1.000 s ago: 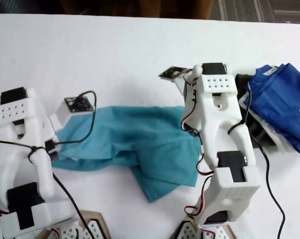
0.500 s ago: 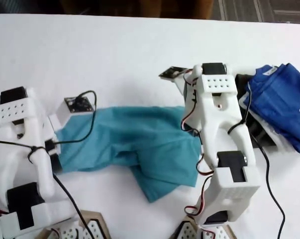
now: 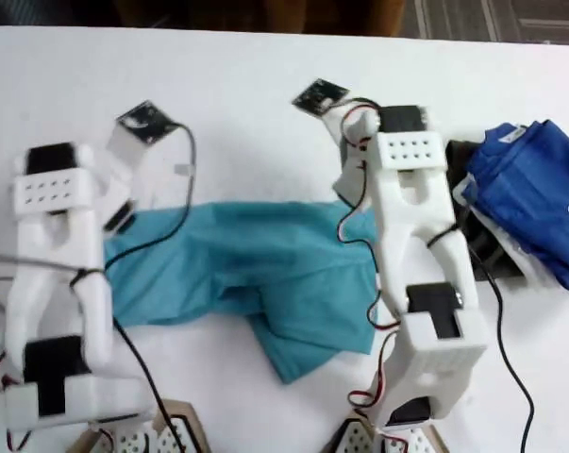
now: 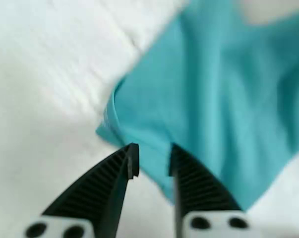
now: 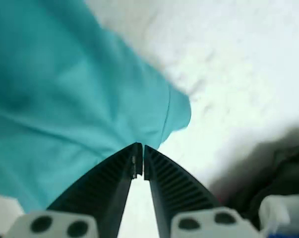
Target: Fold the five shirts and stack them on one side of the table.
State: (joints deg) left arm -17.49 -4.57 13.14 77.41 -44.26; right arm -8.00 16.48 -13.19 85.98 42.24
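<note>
Teal shirt [image 3: 265, 274] lies rumpled across the tabletop [image 3: 218, 94].
We note the left pincer [image 4: 151, 158] slightly parted over one hem, and the right pincer [image 5: 141, 153] closed at the opposite corner.

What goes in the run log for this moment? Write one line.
left gripper open over teal shirt edge | right gripper shut on teal shirt | blue shirt folded, apart on table

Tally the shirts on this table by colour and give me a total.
teal shirt: 1, spread out
blue shirt: 1, folded on top of the stack
white layer under it: 1
black layer under it: 1
Total: 4 showing; the stack may hide more.
</note>
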